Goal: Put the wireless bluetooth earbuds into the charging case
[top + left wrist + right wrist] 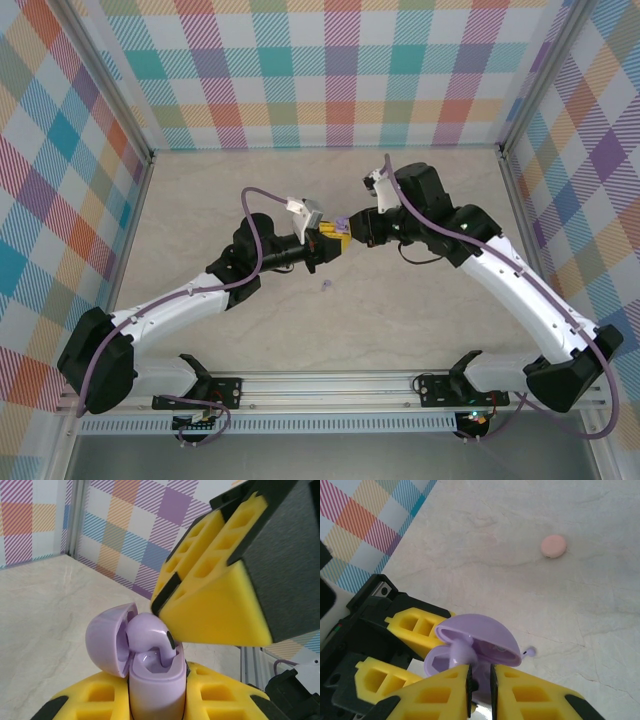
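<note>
A: Starting at the right gripper (480,685): part shut and empty, beside a lilac earbud (147,632), right over the mouth of the case.

B: Then across to the left gripper (157,707): clamped around the lilac charging case (156,680), holding it upright above the table (200,200) with the lid (102,640) flipped back.

A: Looks about half in from the left wrist view. Dips its stem into the well, rides with the rounded head above the rim. Not seated yet, by the look of it.

B: Calls for a last push down. Can't tell about the neighbouring well, hidden behind the bud.

A: Moving further out, spotting a second earbud (327,287) lying loose on the table, near the two grippers on the side toward the arm bases.

B: So, at a guess: one of two under way, none finished. Left to do: seat this one, fetch that one, drop it in, probably shut the lid.

A: And well apart on the marble, a pinkish disc (553,546). Likely no part in this.
</note>
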